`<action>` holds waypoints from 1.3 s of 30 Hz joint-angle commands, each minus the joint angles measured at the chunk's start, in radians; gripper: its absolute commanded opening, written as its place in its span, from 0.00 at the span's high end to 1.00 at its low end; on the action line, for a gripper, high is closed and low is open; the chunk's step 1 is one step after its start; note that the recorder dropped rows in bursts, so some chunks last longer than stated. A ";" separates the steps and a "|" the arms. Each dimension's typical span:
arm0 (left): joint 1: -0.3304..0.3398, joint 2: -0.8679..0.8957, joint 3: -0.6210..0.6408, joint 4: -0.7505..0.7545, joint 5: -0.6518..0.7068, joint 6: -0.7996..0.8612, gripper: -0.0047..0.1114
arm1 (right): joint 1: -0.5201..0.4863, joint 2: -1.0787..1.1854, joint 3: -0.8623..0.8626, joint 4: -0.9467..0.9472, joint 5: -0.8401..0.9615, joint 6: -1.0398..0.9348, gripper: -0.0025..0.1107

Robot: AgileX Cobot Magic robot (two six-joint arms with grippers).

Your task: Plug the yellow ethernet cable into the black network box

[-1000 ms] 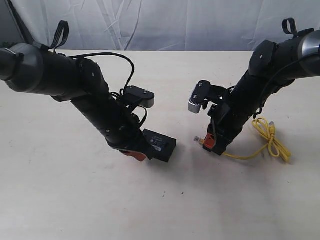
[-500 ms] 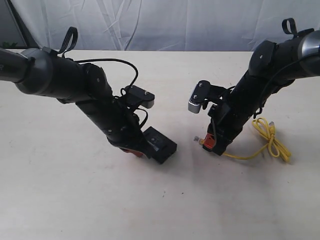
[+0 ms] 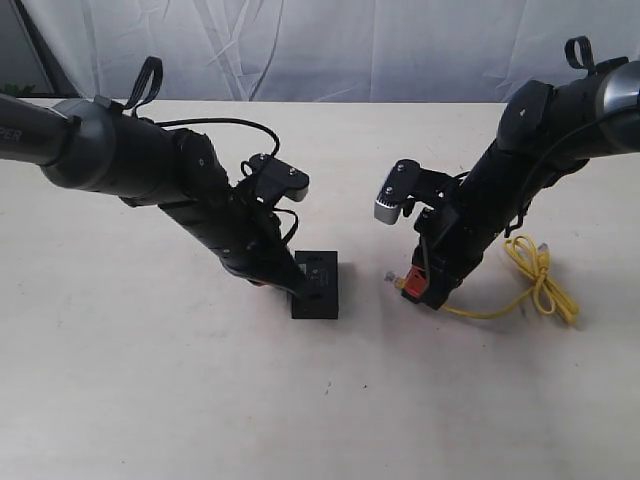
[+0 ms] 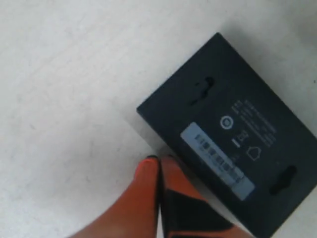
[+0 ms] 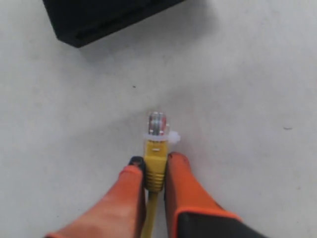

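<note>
The black network box (image 3: 318,285) lies flat on the table, its white label strip facing up (image 4: 233,144). My left gripper (image 3: 288,282) (image 4: 158,159) is shut with nothing between its orange fingers, tips at the box's near edge. My right gripper (image 3: 412,286) (image 5: 154,166) is shut on the yellow ethernet cable, pinching the yellow boot behind the clear plug (image 5: 157,124). The plug (image 3: 392,277) points toward the box, a short gap away. A corner of the box (image 5: 99,17) shows ahead of the plug. The looped cable bundle (image 3: 540,275) trails on the table behind the right arm.
Both arms lean in over a pale tabletop (image 3: 150,400). A white cloth backdrop (image 3: 320,50) hangs behind the table's far edge. Each arm carries a wrist camera, the left one (image 3: 280,182) and the right one (image 3: 392,198), above its gripper.
The left arm has swung, turning the box from a tilted pose to lying squarer and flat, slightly nearer the left arm. The right gripper with the plug has barely moved.
</note>
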 commanded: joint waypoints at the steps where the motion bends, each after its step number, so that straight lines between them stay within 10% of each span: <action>1: 0.004 0.000 -0.042 -0.008 -0.029 -0.006 0.96 | 0.000 -0.013 0.004 0.007 0.040 -0.003 0.99; 20: 0.124 0.000 -0.148 0.059 0.237 -0.077 0.96 | 0.030 -0.023 0.004 -0.031 0.043 0.021 0.99; 39: 0.083 0.167 -0.313 -0.084 0.353 -0.032 0.96 | 0.030 -0.085 -0.114 -0.238 0.203 0.404 0.99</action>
